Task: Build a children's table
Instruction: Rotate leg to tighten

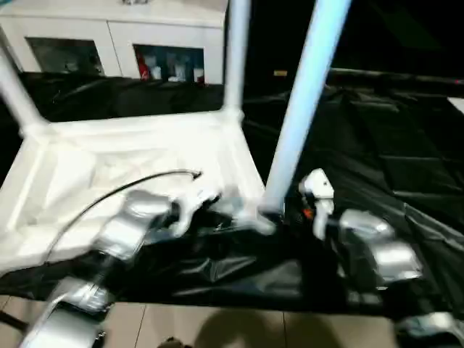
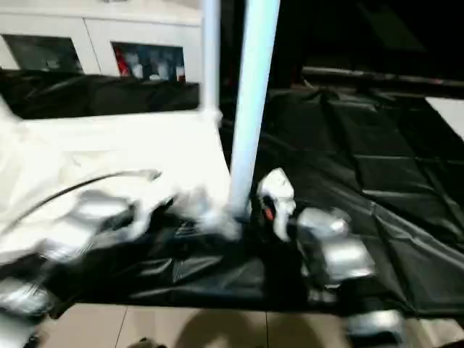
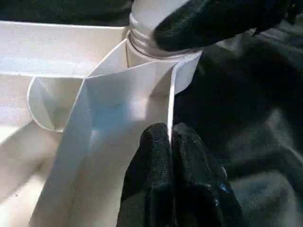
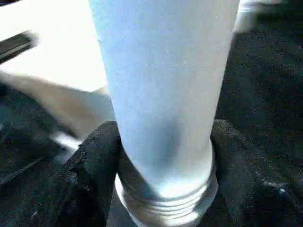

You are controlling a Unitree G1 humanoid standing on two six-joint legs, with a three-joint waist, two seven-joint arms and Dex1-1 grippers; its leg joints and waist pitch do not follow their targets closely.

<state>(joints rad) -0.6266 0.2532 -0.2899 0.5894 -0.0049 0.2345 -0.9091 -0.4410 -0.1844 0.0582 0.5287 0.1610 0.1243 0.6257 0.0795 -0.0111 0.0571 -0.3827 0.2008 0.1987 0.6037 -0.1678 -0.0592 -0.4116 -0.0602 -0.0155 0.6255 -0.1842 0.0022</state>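
Black fingers (image 4: 97,170) of the right gripper (image 4: 165,175) are standing apart on either side of a white leg (image 4: 163,90), pressing against its lower end just above the threaded collar, so the right gripper is gripping the leg. That leg (image 1: 304,109) is standing nearly upright at the near right corner of the children's table (image 1: 138,174), which is lying upside down with its ribbed underside facing up on a black sheet (image 1: 377,159).

Fingers (image 3: 163,175) of the left gripper (image 3: 170,142) are lying pressed together, with the thin white rim of the table's corner caught between their tips. Just beyond them the leg's threaded end (image 3: 147,40) is sitting at the corner socket, and a black finger (image 3: 208,21) of the right gripper is lying against it.

Two more legs are rising from the table's far corners, one at the far right (image 1: 235,54) and one at the far left (image 1: 16,90). A thin black cable (image 1: 123,187) is arching over the underside towards the left forearm (image 1: 127,232). The right forearm (image 1: 377,250) is reaching in over the sheet. Behind the table a white cabinet (image 1: 116,36) with glass doors is standing against the back.
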